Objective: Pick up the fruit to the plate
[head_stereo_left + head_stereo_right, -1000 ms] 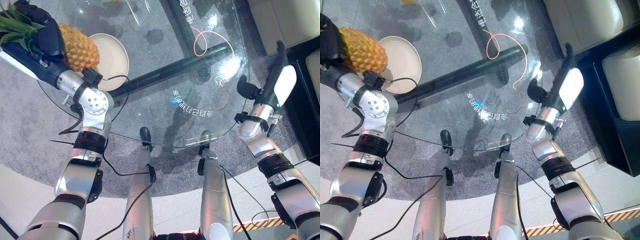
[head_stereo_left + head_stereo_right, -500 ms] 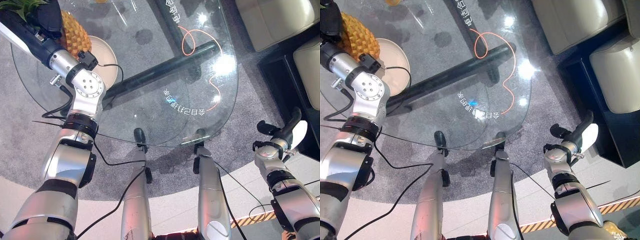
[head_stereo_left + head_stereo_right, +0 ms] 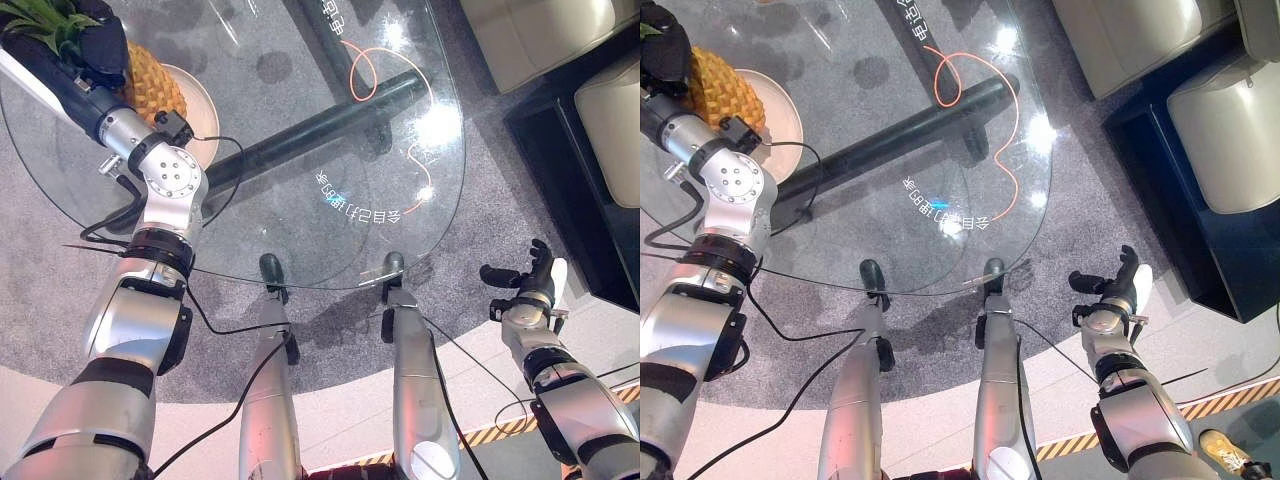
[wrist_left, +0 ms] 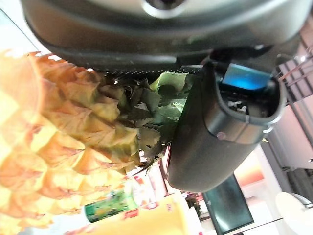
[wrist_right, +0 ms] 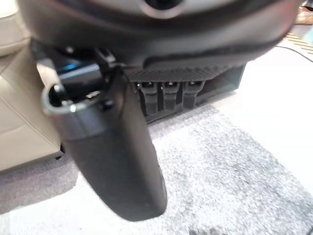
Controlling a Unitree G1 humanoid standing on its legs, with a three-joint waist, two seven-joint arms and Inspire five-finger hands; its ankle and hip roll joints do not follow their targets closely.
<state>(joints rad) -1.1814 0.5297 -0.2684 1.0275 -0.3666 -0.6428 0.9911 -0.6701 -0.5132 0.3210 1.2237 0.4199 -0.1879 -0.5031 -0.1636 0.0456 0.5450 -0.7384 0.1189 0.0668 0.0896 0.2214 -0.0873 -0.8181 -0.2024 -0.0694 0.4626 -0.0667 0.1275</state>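
Left eye view: at the upper left of the frame the robot's left hand grips a golden-brown pineapple with a green leafy crown, its dark fingers wrapped round the fruit where the crown meets the body. The pineapple hangs over the round cream-coloured plate, which lies on the round clear glass bench near its left edge; whether the fruit touches the plate cannot be told. From the left wrist view, the scaly rind and crown leaves sit right beside the dark thumb, with the hand's bulk along the upper edge.

At the lower right of the frame the right hand sits off the bench, over the grey carpet, holding nothing. Its fingers are released and spread, the thumb pointing toward the bench edge. The right wrist view shows its thumb and relaxed fingers over grey carpet.

An orange cord curls across the glass in the upper middle, above a dark cylindrical bar seen through the bench top. Beige upholstered seats stand at the upper right beside a dark blue low unit.
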